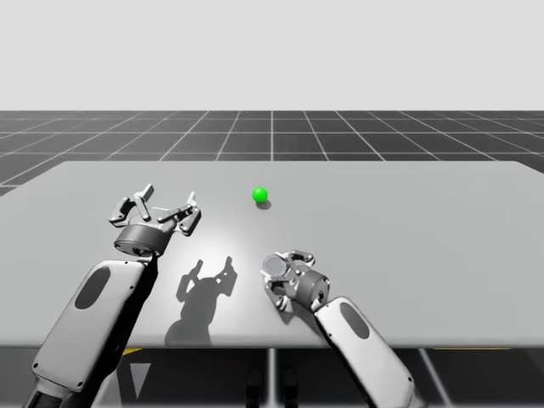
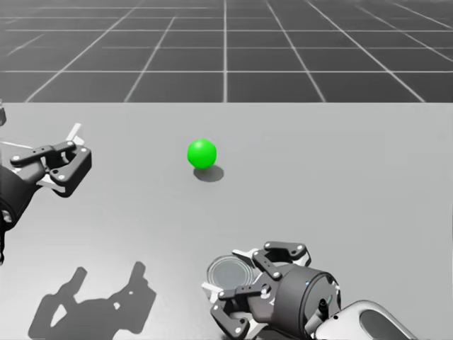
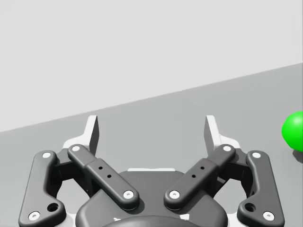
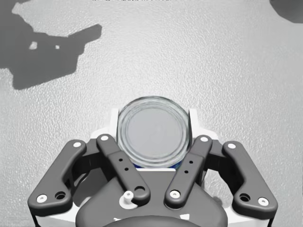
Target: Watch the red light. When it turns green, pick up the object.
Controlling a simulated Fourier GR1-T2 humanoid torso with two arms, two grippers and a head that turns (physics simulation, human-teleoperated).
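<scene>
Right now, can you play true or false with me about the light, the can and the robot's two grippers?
1. The light is red. False: it is green.
2. The right gripper has the can between its fingers, touching it on both sides. True.
3. The left gripper is holding the light. False: it is open with nothing in it, and the light sits off to one side of it.
4. The light is on the grey table, apart from both grippers. True.
</scene>
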